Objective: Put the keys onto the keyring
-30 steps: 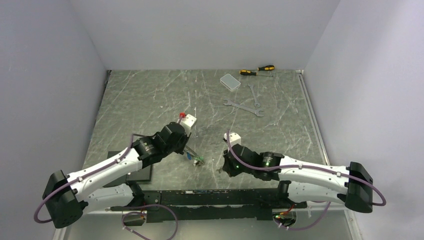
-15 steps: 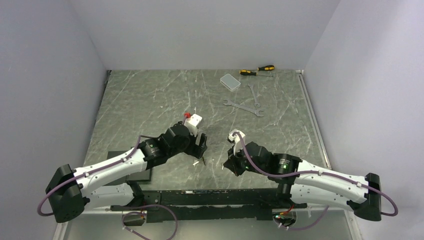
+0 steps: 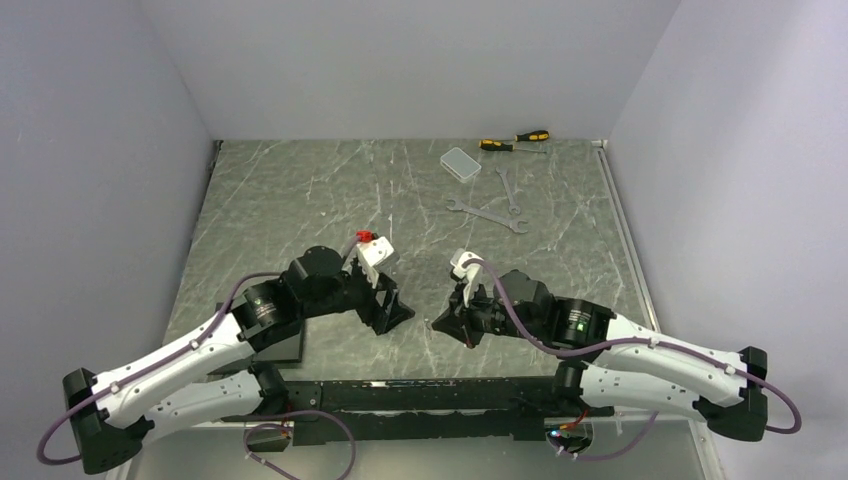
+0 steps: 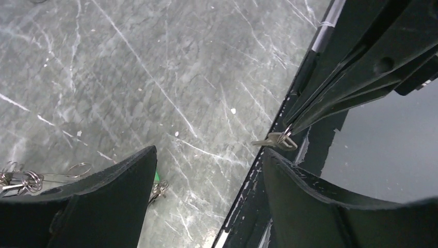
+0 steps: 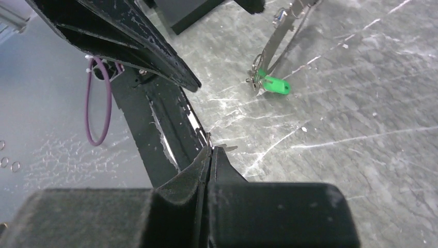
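Right pincer (image 5: 210, 150) is closed tight on a small silver key (image 4: 275, 140), pinched at its very tip and held well above the bench (image 4: 155, 62). Left pincer (image 4: 209, 155) is apart and holds nothing. It hangs high over the bench.

The keyring (image 4: 54, 175) lies flat on the bench just beside the left pincer's outer finger, not between the fingers. A green key (image 5: 274, 86) sits at its near end and looks threaded on, but I can't confirm that.

My read is that the step in hand is the left arm taking the key from the right pincer.

- Shift the left pincer to the key in the right pincer and grab it.
- Leave the wire on the bench while closing the gap.
- The right grip is marginal, with little key inside the jaws, so approach slowly and line the left pincer up with the key.
- Main risk is the key twisting or dropping.
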`<state>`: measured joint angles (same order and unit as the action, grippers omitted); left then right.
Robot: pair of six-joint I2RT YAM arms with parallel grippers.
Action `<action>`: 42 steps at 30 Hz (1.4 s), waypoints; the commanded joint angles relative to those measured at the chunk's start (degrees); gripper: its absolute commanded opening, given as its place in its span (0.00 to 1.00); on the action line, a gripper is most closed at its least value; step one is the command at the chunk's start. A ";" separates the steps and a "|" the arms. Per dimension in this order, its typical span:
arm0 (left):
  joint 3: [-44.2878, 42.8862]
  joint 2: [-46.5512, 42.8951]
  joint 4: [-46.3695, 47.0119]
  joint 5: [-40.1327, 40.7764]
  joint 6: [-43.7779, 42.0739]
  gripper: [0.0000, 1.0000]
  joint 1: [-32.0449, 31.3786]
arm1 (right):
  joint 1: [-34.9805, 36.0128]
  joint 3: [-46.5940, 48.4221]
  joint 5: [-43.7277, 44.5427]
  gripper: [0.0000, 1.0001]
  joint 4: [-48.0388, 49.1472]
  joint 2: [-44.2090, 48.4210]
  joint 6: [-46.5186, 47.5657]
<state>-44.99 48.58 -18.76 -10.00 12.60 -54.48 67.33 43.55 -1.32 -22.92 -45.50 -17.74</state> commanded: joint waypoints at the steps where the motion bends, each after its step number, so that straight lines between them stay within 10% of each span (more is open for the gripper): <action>1: -2.68 1.60 -2.37 -7.39 -2.01 0.77 -0.29 | 0.19 3.24 -5.24 0.00 2.63 -1.53 3.41; 31: 3.63 1.16 14.54 -30.13 -9.86 0.44 -2.71 | 0.24 6.11 -15.67 0.00 3.14 -1.30 7.22; 38: 3.42 2.95 16.29 -31.85 -10.87 0.03 -2.92 | 0.34 6.46 -17.13 0.00 3.02 -2.54 7.78; 42: 5.38 2.07 21.13 -30.28 -9.87 0.00 -3.09 | 0.35 6.48 -16.42 0.02 4.12 -1.89 7.62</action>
<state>-39.18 51.31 -5.39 -40.12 3.16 -57.23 67.33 47.18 -16.99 -22.76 -48.16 -10.57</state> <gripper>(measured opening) 0.013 0.013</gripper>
